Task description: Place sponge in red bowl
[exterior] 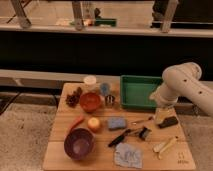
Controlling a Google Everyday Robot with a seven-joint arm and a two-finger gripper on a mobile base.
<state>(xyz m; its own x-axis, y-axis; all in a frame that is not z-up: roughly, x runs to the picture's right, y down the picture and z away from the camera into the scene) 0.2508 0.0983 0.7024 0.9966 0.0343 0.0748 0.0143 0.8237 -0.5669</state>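
Note:
A blue sponge (pixel 117 123) lies flat near the middle of the wooden board (pixel 60 150). The red bowl (pixel 90 101) stands behind it to the left, empty as far as I can see. My white arm comes in from the right. Its gripper (pixel 166 120) hangs at the right side of the board, well to the right of the sponge and apart from it. Nothing shows in the gripper.
A green tray (pixel 138 90) stands at the back right. A purple bowl (pixel 79 143), an orange fruit (pixel 93 123), a carrot (pixel 76 122), a blue cloth (pixel 127 155), a black brush (pixel 129 136), a metal cup (pixel 110 100), a white cup (pixel 90 81) and a pine cone (pixel 74 98) are on the board.

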